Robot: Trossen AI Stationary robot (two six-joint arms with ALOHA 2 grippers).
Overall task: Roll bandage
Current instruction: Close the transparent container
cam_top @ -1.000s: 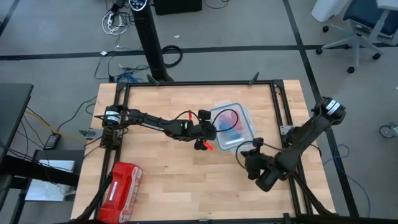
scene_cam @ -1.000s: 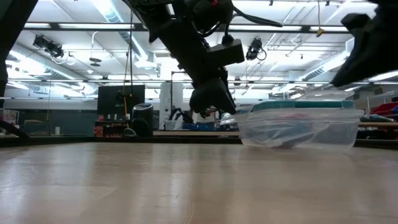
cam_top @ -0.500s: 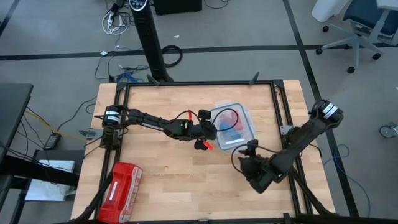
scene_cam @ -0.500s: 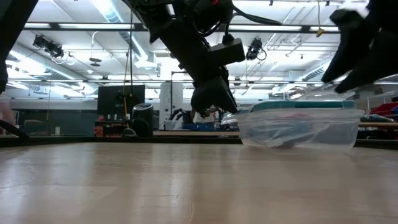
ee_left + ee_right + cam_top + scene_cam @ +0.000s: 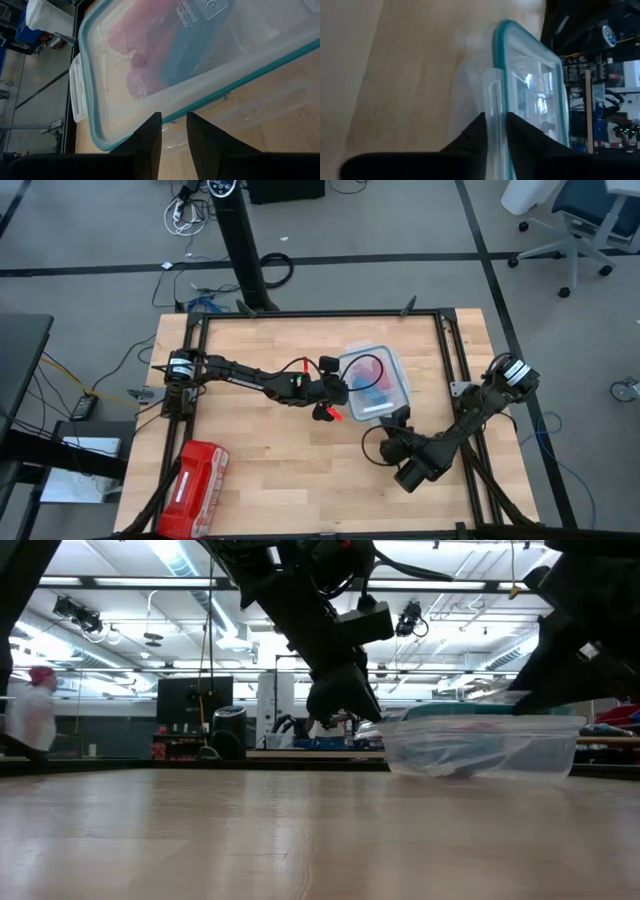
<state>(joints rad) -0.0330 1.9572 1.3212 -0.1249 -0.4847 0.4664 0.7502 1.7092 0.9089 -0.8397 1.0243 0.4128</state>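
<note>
A clear plastic box (image 5: 385, 370) with a teal-rimmed lid stands right of the table's middle. Through the lid I see the blue bandage (image 5: 197, 47) lying inside beside red-pink rolls (image 5: 132, 60). My left gripper (image 5: 173, 116) is at the box's left side, part open beside the lid's rim. My right gripper (image 5: 494, 117) comes at the box's near end (image 5: 385, 412), closed on a clear latch flap. My left gripper has its two fingertips part open just short of the lid's teal rim (image 5: 173, 119) on the box's left side, coming slanting down from the table's left. The box rests flat on the table. My right gripper pinches the clear latch flap (image 5: 492, 95) at the box's near end between its two fingers. It comes from the table's near right, slanting down, with the fingers along the flap. The lid (image 5: 532, 75) stays on the box.
A red zip pouch (image 5: 195, 480) lies at the table's near left corner. A dark frame rail (image 5: 455, 360) runs along the table's right side close to the right arm. In the low view a person (image 5: 30, 710) stands far off in the room.
My right gripper has come down and gone toward the table's left, rolling as it went, up to the box's near end. The box and my left gripper have kept still.
</note>
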